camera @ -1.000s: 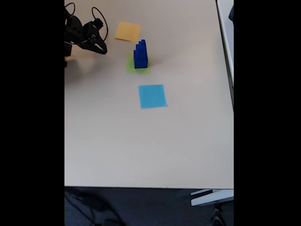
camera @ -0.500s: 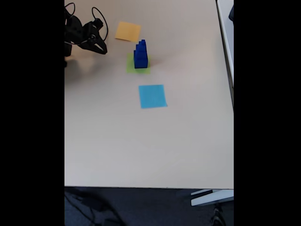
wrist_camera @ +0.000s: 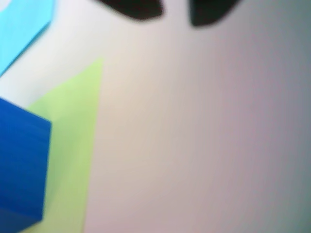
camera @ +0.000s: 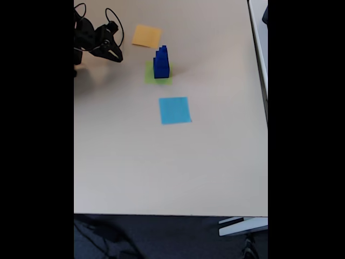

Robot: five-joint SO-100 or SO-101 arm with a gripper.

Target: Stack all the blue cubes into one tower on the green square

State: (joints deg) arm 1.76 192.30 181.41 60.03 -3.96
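The blue cubes (camera: 161,63) stand as one stepped tower, largest at the bottom, on the green square (camera: 149,73) at the back of the table. My gripper (camera: 115,55) hangs to the left of the tower in the fixed view, apart from it and holding nothing. In the wrist view the bottom blue cube (wrist_camera: 22,170) fills the lower left corner on the green square (wrist_camera: 73,145). My gripper (wrist_camera: 176,12) shows there as two dark fingertips at the top edge with bare table between them, open.
A light-blue square (camera: 174,110) lies in front of the tower, also at the wrist view's top left (wrist_camera: 19,29). An orange-yellow square (camera: 146,35) lies behind the tower. The beige table (camera: 161,172) ends near the bottom. Cables loop at the arm.
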